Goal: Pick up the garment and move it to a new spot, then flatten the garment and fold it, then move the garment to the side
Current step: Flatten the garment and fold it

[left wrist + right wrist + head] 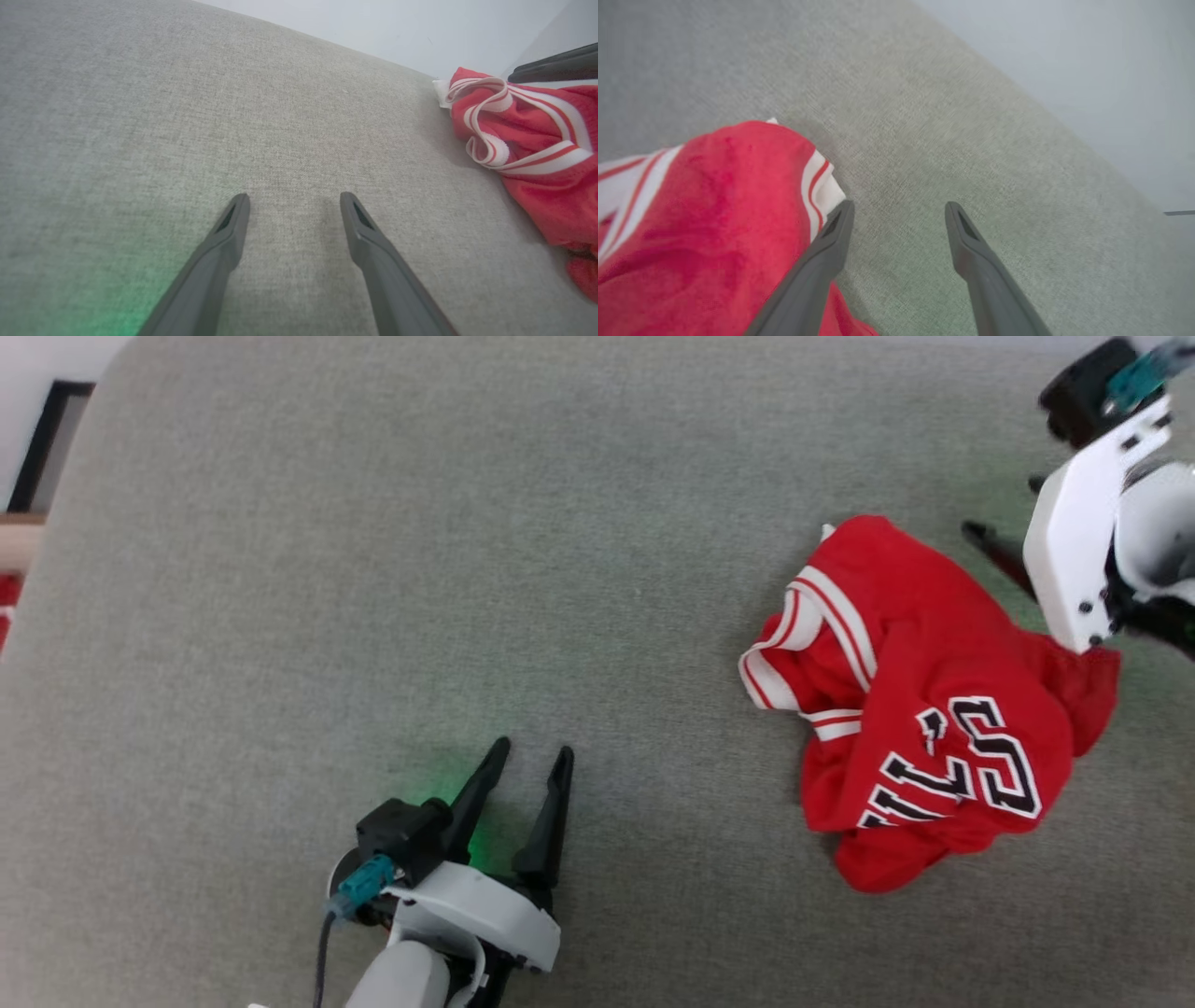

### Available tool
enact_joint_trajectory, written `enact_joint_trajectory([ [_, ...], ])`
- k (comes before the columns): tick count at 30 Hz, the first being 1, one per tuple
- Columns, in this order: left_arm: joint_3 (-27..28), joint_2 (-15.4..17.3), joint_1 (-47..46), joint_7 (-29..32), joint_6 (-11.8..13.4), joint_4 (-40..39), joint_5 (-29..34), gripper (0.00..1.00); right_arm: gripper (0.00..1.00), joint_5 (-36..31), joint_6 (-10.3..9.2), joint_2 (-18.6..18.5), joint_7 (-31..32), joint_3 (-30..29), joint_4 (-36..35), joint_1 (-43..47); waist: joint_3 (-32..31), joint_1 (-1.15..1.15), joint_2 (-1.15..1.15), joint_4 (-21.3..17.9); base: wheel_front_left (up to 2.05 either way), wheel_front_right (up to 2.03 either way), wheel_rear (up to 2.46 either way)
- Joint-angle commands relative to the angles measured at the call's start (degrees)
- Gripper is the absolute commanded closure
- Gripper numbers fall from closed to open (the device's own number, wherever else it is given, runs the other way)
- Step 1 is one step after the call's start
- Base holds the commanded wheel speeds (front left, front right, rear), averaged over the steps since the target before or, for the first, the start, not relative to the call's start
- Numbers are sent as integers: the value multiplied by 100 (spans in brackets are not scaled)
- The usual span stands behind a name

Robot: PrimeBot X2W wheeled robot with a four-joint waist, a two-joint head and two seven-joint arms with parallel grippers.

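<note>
Garment point(934, 709) is lying bunched; right gripper point(899, 210) is gaping empty just beside it, left gripper point(532, 749) likewise, well apart; grabbing here, you are risking pinching stacked layers.

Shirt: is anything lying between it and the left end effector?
Nothing visible does. The left end effector, open, and the crumpled shirt off to its right have just the grey surface between them.

The garment point(920, 644) is bright red with white-and-red striped trim and black letters edged white. The surface point(373, 569) is a speckled grey weave, tinged green beside the black-fingered left gripper point(532, 749).
</note>
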Motion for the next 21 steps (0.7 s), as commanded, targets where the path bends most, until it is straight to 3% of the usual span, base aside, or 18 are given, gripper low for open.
enact_joint_trajectory([
  [1, -2, 9, 38, 18, 13, 82, -40, 0, 0, 7, 0, -45, 21, 188, 56, -76, 94, 0, 0, 123, 0, 0, 0],
  [21, -138, -2, -20, 37, 14, 164, -179, 0, 0, 816, 1, -16, -217, 1746, -282, -211, 95, 0, 0, 167, 0, 0, 0],
])
